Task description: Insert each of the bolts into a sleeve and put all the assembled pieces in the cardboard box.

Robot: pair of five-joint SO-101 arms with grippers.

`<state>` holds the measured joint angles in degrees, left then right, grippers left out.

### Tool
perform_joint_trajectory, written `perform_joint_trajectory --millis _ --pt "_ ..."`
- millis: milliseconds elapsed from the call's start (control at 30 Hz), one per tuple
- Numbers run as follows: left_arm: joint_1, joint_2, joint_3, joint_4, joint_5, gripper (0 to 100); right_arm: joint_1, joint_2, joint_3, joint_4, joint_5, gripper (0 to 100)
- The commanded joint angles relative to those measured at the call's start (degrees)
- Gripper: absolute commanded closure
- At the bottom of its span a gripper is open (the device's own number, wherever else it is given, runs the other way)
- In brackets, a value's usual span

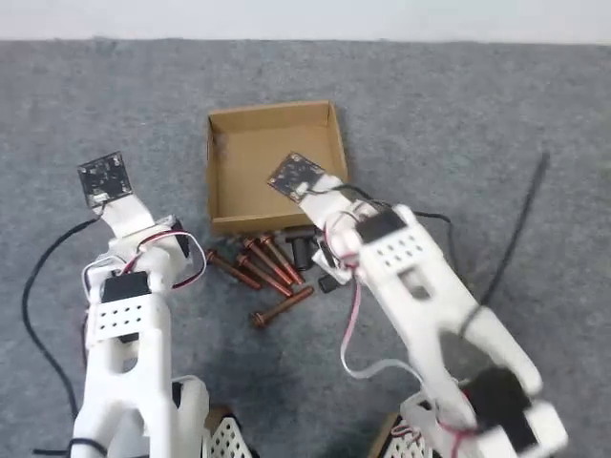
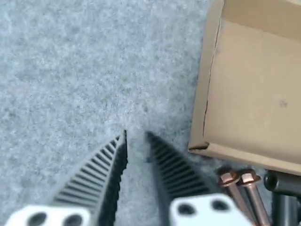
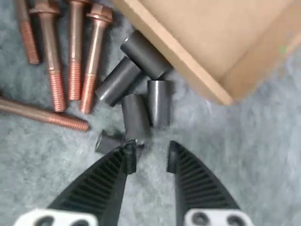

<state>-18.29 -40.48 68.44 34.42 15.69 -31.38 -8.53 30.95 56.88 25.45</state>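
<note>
**High view.** The cardboard box sits open at 12 o'clock on the grey counter, with nothing in it. The copper bolts lie loose just off its 6 o'clock wall. One more bolt lies apart, farther toward 6. The dark sleeves are bunched at 3 o'clock of the bolts, under my right arm. My left arm stands at 9 o'clock of the pile. No bolt is in a sleeve yet, so I judge the task barely begun.

**Left wrist view.** My left hand is slightly spread, pinching nothing, and hangs over bare counter. The box corner and two bolt heads are off to one side.

**Right wrist view.** My right hand is spread and empty. The nearest sleeve lies just ahead of the fingertips, touching a neighbour sleeve. A short sleeve sits against one fingertip.

**How I'd do it.**
- Centre the hand on the nearest sleeve.
- Straddle its round body squarely and close at mid-length so it can't roll or squirt out.
- Keep clear of the short sleeve, because a nudge could scatter the cluster.
- Leave one open end free for the bolt.
</note>
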Motion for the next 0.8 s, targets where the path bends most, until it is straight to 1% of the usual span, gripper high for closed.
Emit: perform_joint_trajectory --millis 0,100,300,533,767 --pt "-2.29 0.09 -1.01 -1.76 1.05 84 -0.57 6.02 -7.38 0.22 2.81 87.6" --pt "-2.73 0.09 -1.10 -1.85 3.08 84 -1.10 9.71 -9.49 0.31 5.10 88.7" --pt "-2.73 0.09 -1.10 -1.85 3.08 84 -3.38 10.86 -9.93 3.12 8.97 88.3" --pt "-2.73 0.09 -1.01 -1.85 3.08 84 -2.68 11.91 -9.85 5.05 11.08 88.2" --pt "-2.73 0.09 -0.92 -1.85 3.08 84 -2.33 14.20 -10.73 4.53 13.10 88.0"
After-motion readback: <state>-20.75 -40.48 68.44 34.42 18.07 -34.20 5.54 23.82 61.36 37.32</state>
